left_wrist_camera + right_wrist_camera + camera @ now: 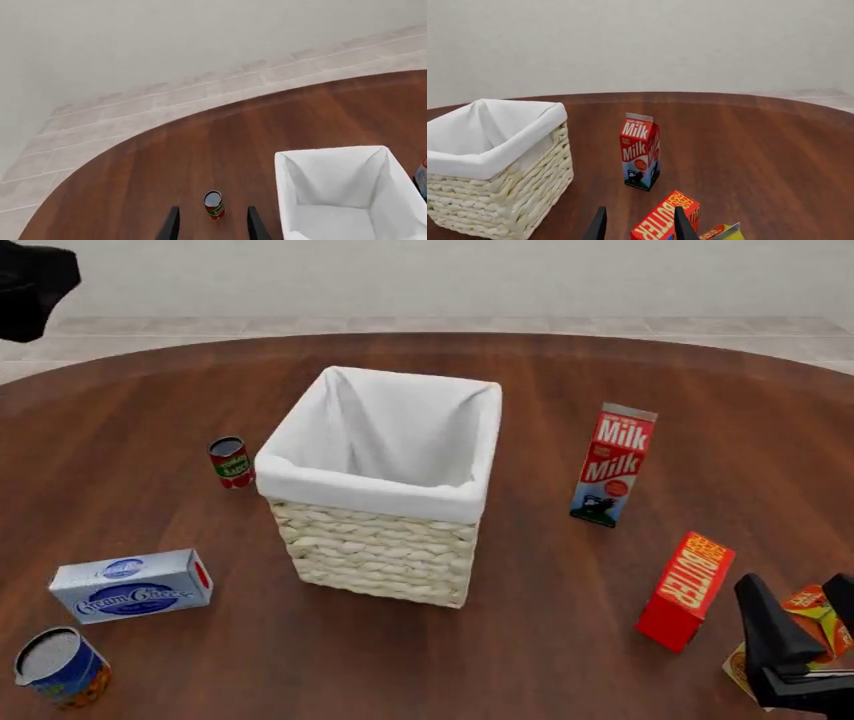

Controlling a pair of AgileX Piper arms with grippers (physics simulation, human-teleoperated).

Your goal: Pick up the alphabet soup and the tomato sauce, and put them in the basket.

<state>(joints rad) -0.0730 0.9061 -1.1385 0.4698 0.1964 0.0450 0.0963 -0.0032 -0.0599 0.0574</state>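
Here, as I see it:
Left fingers (pixel 212 227): spread, high up at the left.
Right fingers (pixel 639 225): spread, empty.
Soup (pixel 59 667): upright, well apart from the basket (pixel 380 540).

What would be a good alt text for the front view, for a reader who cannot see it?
A cream wicker basket with a white liner stands mid-table, holding no cans. The tomato sauce stands to its left; the alphabet soup sits near the front-left corner, beside a cream cheese box. The right gripper is low at the right.
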